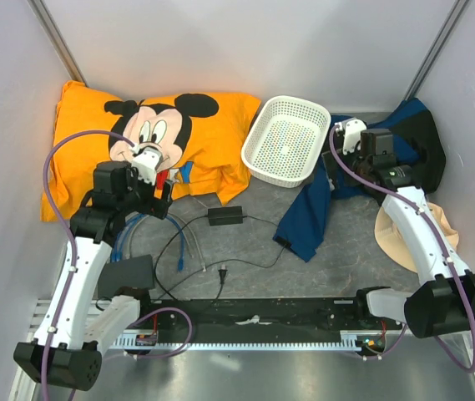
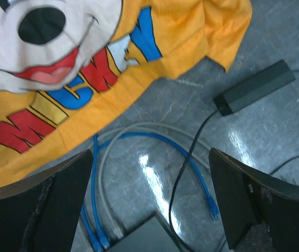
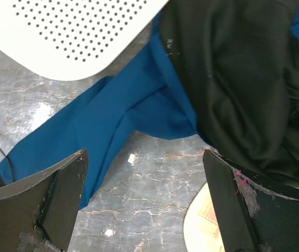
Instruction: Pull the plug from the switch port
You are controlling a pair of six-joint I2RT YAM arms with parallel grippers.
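Note:
The switch port (image 1: 127, 273), a flat dark-grey box, lies at the near left beside my left arm; only its far edge shows at the bottom of the left wrist view (image 2: 144, 237). Two blue plugs (image 2: 99, 239) and a grey plug (image 2: 116, 229) sit in its sockets. The same blue cable's other plug (image 2: 210, 206) lies loose on the table. My left gripper (image 1: 159, 200) (image 2: 150, 173) hangs open and empty above the cables, beyond the switch. My right gripper (image 1: 335, 170) (image 3: 144, 165) is open and empty above bare table by the blue cloth.
A black power brick (image 1: 225, 215) (image 2: 254, 86) with a thin black cord lies mid-table. An orange Mickey Mouse cloth (image 1: 179, 142) is at the back left, a white basket (image 1: 287, 138) at the back. Blue cloth (image 1: 308, 217), black cloth (image 1: 421, 142) and a tan hat (image 1: 387, 230) lie right.

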